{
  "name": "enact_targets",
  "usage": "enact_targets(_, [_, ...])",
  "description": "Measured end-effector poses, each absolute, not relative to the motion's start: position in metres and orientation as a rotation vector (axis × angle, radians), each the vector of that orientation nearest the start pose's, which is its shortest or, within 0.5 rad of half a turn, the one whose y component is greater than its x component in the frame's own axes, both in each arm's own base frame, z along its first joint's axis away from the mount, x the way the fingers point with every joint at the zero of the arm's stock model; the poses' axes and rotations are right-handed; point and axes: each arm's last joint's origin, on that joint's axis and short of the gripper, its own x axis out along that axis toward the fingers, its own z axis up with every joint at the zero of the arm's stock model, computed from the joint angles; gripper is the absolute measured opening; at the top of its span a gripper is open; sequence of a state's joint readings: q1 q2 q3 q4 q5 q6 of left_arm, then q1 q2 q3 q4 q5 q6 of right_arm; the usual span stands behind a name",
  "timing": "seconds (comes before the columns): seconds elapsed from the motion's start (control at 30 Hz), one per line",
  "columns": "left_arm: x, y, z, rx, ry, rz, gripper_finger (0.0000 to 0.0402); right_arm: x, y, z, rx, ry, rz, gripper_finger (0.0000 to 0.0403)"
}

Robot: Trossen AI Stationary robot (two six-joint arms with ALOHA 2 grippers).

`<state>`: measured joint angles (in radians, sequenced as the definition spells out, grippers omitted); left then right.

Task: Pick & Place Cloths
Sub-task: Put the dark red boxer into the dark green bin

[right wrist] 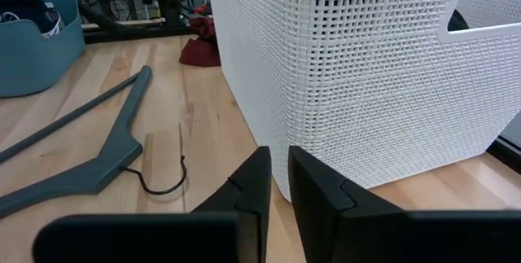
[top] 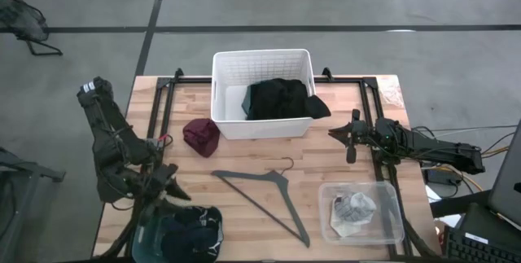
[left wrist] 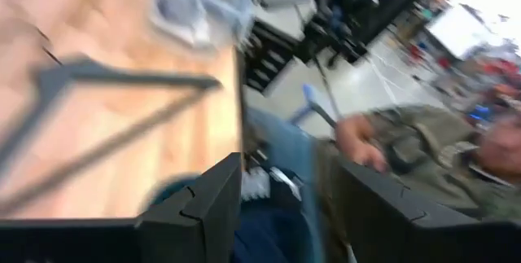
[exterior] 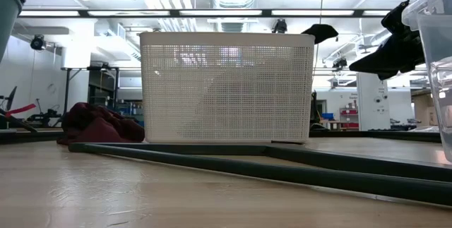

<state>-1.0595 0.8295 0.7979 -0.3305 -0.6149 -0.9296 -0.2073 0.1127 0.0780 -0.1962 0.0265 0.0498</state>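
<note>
A black cloth (top: 278, 98) lies in the white basket (top: 224, 67) beside a teal one (top: 236, 104), and one corner hangs over the basket's right rim. A maroon cloth (top: 201, 137) lies bunched on the table left of the basket; it also shows in the low view (exterior: 99, 126). A dark navy cloth with white print (top: 183, 234) lies in a teal bin (top: 213, 218) at the near left. White and pale pieces (top: 352, 210) lie in a clear tub (top: 391, 194) at the near right. My left gripper (top: 167, 183) is open and empty above the bin's far rim. My right gripper (right wrist: 278, 183) is shut and empty beside the basket's right wall.
A thin grey hanger (top: 260, 194) lies flat on the table between the bin and the tub, near the middle. A black frame rail (top: 163, 116) runs along the table's sides. A person sits beyond the near edge in the left wrist view (left wrist: 423, 157).
</note>
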Motion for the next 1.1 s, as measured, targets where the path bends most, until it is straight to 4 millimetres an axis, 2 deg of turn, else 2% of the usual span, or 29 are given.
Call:
enact_targets(0.33, [0.105, -0.142, 0.314, -0.370, 0.279, -0.100, 0.0193, 0.096, -0.021, 0.162, 0.070, 0.225, -0.238, 0.0076])
enact_targets(0.53, [0.107, -0.138, 0.300, -0.281, 0.224, 0.088, 0.0192, 0.096, -0.021, 0.162, 0.071, 0.225, -0.238, 0.0096])
enact_targets(0.77, [0.107, -0.130, 0.272, -0.416, 0.249, 0.199, 0.0192, 0.096, -0.021, 0.162, 0.070, 0.225, -0.238, 0.0115])
enact_targets(1.1, [0.111, -0.121, 0.259, -0.444, 0.280, 0.259, 0.0192, 0.096, -0.021, 0.163, 0.071, 0.224, -0.239, 0.0145])
